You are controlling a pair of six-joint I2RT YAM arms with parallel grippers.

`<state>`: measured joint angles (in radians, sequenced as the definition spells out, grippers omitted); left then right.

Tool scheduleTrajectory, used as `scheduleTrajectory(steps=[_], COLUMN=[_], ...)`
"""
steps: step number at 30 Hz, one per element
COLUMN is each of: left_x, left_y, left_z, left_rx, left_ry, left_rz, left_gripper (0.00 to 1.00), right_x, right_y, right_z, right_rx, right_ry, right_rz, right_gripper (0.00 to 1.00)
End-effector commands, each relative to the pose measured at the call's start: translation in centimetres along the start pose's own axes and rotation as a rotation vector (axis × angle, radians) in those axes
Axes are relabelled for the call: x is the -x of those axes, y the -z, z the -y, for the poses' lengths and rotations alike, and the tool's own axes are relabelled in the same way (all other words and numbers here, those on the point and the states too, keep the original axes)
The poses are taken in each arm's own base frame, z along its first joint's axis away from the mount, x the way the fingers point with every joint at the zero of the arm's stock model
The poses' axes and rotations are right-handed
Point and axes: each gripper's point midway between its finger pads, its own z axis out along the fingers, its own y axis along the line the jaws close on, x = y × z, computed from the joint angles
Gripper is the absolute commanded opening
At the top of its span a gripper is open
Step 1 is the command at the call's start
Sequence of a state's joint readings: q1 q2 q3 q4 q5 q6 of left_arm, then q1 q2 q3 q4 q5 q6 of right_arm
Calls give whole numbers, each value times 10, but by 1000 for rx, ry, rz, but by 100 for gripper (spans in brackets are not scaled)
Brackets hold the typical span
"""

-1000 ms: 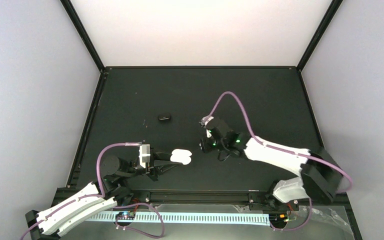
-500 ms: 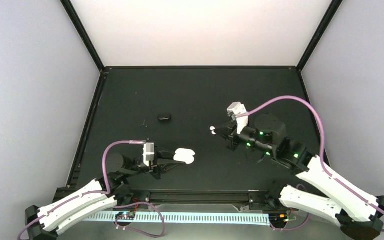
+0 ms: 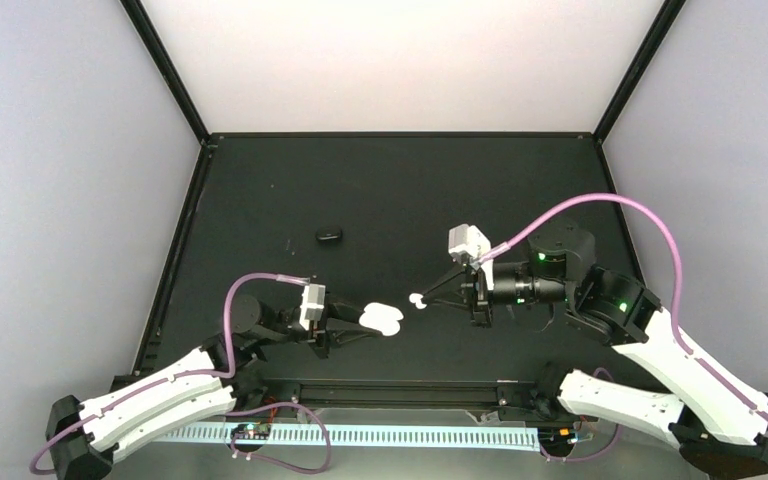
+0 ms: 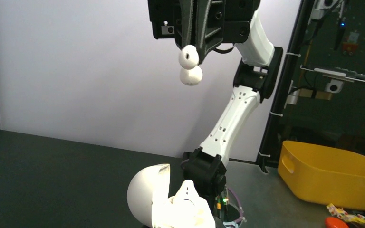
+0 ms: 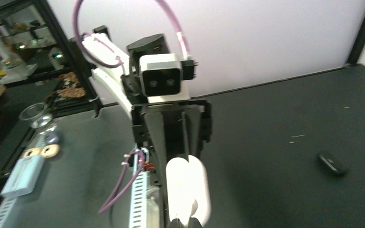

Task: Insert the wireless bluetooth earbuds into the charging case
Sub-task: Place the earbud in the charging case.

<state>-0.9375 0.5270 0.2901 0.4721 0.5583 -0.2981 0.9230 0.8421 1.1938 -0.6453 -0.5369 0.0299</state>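
The right gripper had its jaws closed on a glossy white earbud. It held the bud off the table, just beside the white charging case. The left gripper had its jaws shut on that case, whose domed lid stood open. In the left wrist view the bud hung from the right fingertips above the case and clear of it. Whether a bud already sat in the base could not be told. A small black item lay on the table well apart from both arms, too small to identify. The step in hand appeared to be seating the held bud in a well of the case. Doing it well probably meant bringing the bud squarely over a free well first. Its curled body would then need turning to match the hollow before a slow, straight descent. The left arm would best hold the case level, with its open face towards the bud, so the well did not drift. The bud looked slick and tiny, so it could twist in the grip. A hard push might also tip the case or slide it in the left jaws. Letting go seemed wise only once the bud sat flush.
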Motion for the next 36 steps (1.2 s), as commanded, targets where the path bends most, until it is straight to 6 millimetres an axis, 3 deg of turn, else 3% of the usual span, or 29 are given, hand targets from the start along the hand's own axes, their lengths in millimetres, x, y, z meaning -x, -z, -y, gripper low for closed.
scheduleTrajectory(steps=[1,14,36], left_x=[24,16,9], left_y=[-5,-9,-8], left_z=[20,24,24], left_rx=[-104,-146,-145], left_ry=[-59,-55,-48], left_rz=[42,-4,-27], left_gripper=[2,1,2], right_x=[-2,-14,-19], right_y=[-2,-31,-47], right_z=[-26,-39,-41], right_rx=[131,155,149], right_ry=[18,72,84], right_rz=[-29,-155,-157], right_gripper=[1,1,1])
